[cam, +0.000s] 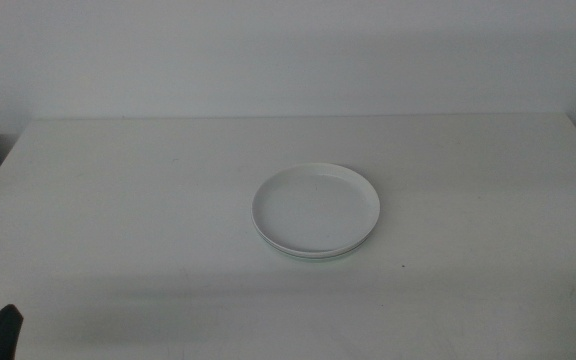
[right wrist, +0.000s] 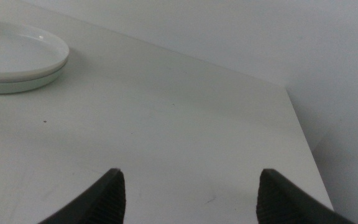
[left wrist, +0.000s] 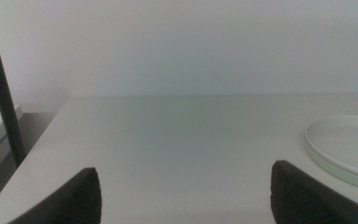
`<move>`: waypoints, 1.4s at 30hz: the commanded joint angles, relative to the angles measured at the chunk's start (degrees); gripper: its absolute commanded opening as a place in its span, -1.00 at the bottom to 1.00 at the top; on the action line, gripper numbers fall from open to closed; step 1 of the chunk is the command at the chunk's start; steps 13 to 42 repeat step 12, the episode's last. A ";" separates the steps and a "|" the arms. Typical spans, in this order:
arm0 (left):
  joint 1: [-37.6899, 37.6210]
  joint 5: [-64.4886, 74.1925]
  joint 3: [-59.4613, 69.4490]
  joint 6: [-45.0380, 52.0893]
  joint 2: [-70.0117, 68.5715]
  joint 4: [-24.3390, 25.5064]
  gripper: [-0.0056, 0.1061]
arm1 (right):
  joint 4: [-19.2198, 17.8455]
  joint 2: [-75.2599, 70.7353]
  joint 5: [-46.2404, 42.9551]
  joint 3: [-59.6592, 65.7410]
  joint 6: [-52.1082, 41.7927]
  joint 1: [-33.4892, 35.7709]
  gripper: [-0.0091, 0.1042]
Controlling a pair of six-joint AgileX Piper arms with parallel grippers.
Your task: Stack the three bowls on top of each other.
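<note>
Nearest to me, my left gripper (left wrist: pixel 185 193) waits well above the near left corner of the table (cam: pixel 118 200); in the middle view only a dark tip of it (cam: pixel 3 335) shows at the bottom edge. Its 2 jaws stand wide apart with nothing between them, only bare tabletop. My right gripper (right wrist: pixel 188 196) is out of the middle view altogether; its own wrist camera shows its 2 jaws likewise spread, holding nothing, above the table's right side near the edge.

Farther out, near the middle of the table, the bowls sit as 1 stack, well apart from both grippers. The white bowl (cam: pixel 316 205) is on top, its shallow inside facing up. Below it a pale mint green rim (cam: pixel 313 256) peeks out on the near side, and the right wrist view shows that green bowl (right wrist: pixel 8 87) at the bottom. I think a grey bowl lies between them, but the thin band there is too faint to be sure of.

Beyond the table is a plain pale wall (cam: pixel 288 50).
</note>
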 commanded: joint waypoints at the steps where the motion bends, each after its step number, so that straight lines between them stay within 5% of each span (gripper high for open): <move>1: 0.06 -4.19 -0.24 -0.62 -0.83 -0.61 0.93 | 0.27 -1.52 -4.38 -0.32 -0.71 -0.42 0.11; 42: 0.06 -4.14 -0.24 -0.62 -0.43 -0.61 0.93 | 0.32 -0.93 -4.53 -0.37 -0.71 -4.48 0.11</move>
